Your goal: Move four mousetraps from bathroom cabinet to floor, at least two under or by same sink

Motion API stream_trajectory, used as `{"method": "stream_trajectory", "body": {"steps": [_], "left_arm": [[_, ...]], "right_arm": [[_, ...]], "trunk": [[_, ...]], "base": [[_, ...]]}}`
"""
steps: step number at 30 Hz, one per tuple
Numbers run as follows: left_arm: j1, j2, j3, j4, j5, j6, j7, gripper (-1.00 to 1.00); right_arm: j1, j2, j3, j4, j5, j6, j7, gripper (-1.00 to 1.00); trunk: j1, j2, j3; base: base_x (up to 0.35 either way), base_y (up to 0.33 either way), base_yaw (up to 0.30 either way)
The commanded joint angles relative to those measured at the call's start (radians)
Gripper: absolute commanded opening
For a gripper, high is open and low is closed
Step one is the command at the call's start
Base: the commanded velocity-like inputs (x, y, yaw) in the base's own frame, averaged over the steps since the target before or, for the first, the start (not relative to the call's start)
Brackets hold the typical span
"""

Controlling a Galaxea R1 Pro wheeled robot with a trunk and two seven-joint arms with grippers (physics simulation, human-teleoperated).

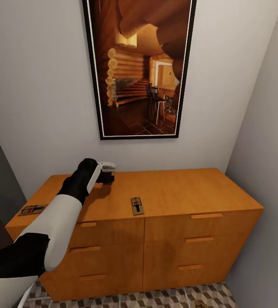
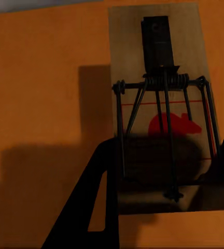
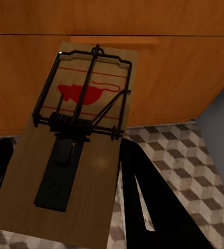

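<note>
Two mousetraps (image 1: 137, 205) on cabinet (image 1: 177, 192) under framed picture (image 1: 141, 68), left hand (image 2: 164, 207) astride third mousetrap (image 2: 164, 104), grip unclear, right hand (image 3: 65, 202) gripping fourth (image 3: 75, 150).

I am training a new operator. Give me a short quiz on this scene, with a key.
1. True or false: every drawer of the cabinet is closed.
2. How many mousetraps lie in plain sight on the cabinet top in the head view?
3. Behind the held mousetrap between the right fingers are: A a bathtub, B cabinet drawers and tiled floor, C a sink.
Key: 1 true. 2 two, the middle mousetrap and the left-edge mousetrap. 3 B.
</note>
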Motion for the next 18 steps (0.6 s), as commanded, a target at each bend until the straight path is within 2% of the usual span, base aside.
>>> {"method": "stream_trajectory", "body": {"steps": [1, 7, 18], "left_arm": [[-0.001, 0.0, -0.002, -0.001, 0.0, 0.005, 0.004, -1.0], [-0.001, 0.0, -0.002, 0.005, 0.0, 0.008, 0.004, -1.0], [-0.001, 0.0, -0.002, 0.018, 0.0, 0.007, 0.005, -1.0]], "right_arm": [[-0.001, 0.0, -0.002, 0.001, 0.007, -0.003, -0.003, -1.0], [-0.001, -0.001, -0.002, 0.001, 0.007, -0.004, -0.001, -1.0], [-0.001, 0.0, -0.002, 0.001, 0.007, -0.003, -0.003, -1.0]], "trunk": [[0.0, -0.001, -0.001], [0.0, -0.001, -0.001], [0.0, -0.001, -0.001]], "base": [[0.0, 0.0, 0.0], [-0.056, 0.0, 0.0], [-0.293, 0.0, 0.0]]}}
